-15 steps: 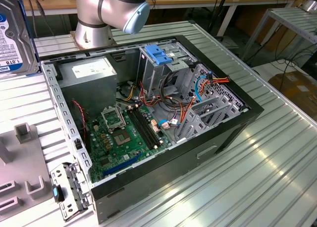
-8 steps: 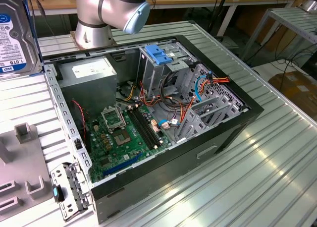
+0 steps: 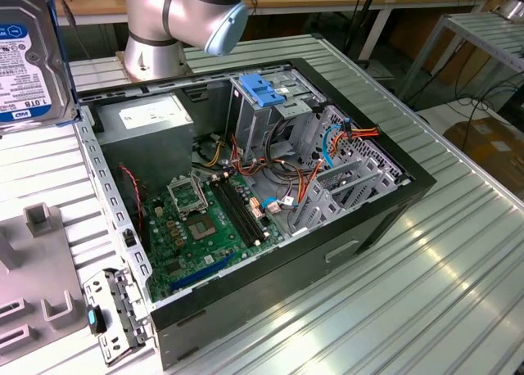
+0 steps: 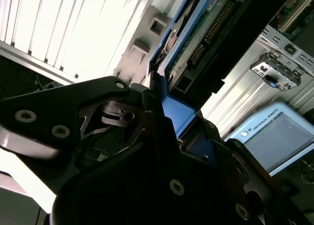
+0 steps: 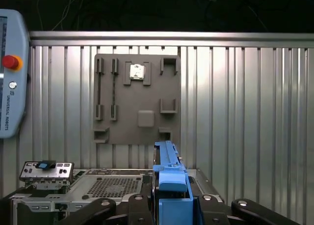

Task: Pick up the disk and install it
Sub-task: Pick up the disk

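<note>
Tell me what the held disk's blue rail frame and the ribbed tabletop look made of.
The blue rail frame on the rectangular black-silver disk: likely moulded plastic, uniform colour, dull sheen. The ribbed silver tabletop: apparently aluminium or steel, bright streaky reflections along its ridges.

Exterior view: the overhead light is bright and even. Glare streaks cross the ribbed metal table (image 3: 426, 285) at 4 o'clock. The inside of the computer case (image 3: 368, 228) is shaded at the centre.

Second wrist view: the table is blown out to white at 11 o'clock. The gripper (image 4: 164, 104), at 6 o'clock, is a near-black silhouette. The disk (image 4: 216, 33) it clamps is backlit.

First wrist view: the light is flat and even, with a dark background band at 12 o'clock.
</note>
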Robot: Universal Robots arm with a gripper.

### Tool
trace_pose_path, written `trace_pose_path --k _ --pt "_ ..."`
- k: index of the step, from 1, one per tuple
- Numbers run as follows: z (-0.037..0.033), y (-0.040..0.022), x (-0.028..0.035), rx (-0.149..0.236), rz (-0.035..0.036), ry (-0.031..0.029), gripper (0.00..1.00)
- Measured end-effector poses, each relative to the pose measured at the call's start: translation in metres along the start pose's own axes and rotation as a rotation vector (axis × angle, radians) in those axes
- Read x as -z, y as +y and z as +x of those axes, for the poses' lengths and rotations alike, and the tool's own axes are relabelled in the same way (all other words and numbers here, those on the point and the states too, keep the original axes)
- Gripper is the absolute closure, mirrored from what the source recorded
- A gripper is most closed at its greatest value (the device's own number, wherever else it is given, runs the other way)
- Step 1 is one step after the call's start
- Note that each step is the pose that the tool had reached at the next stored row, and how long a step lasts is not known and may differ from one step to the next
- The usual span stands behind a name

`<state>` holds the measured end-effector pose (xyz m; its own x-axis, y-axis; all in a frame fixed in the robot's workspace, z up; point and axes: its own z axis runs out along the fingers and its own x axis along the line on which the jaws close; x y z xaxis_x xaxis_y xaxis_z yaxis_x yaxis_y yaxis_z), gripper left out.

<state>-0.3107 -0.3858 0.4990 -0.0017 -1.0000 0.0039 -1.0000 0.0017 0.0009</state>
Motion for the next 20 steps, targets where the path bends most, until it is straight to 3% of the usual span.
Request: trace_pose_path --k 8,9,13,20 --pt "0.0016 -0.0068 0.0 0.0 0.0001 0.0 0.63" --pt "0.003 -0.0141 0.0 0.0 0.0 0.0 0.63" --pt "0.0051 -0.0262 0.0 0.0 0.0 0.0 0.63" --pt "0.0056 -0.033 0.0 0.0 0.0 0.0 0.63"
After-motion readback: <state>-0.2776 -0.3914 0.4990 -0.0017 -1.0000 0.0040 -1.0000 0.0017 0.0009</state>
